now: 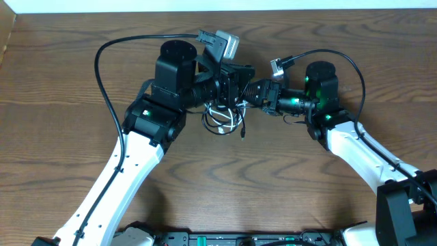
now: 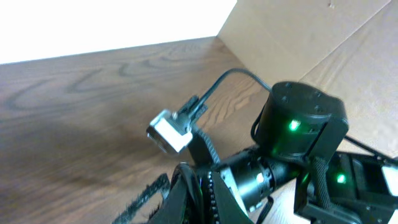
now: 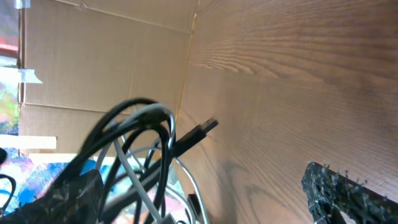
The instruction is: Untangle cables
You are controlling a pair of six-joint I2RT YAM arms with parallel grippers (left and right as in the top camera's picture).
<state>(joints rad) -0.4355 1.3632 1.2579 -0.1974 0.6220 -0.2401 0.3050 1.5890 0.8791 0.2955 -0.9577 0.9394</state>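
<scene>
Black and white cables (image 1: 222, 120) in one knotted clump, hanging below the clenched left gripper (image 1: 235, 85), apparently pinched there, above mid-bench (image 1: 68, 68). Right gripper (image 1: 258, 92) spread wide just beside, holding nothing. Barely begun; every strand left to separate.

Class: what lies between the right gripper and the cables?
Nothing. The right wrist view shows only bare wooden table between the right gripper and the looped cables.
</scene>
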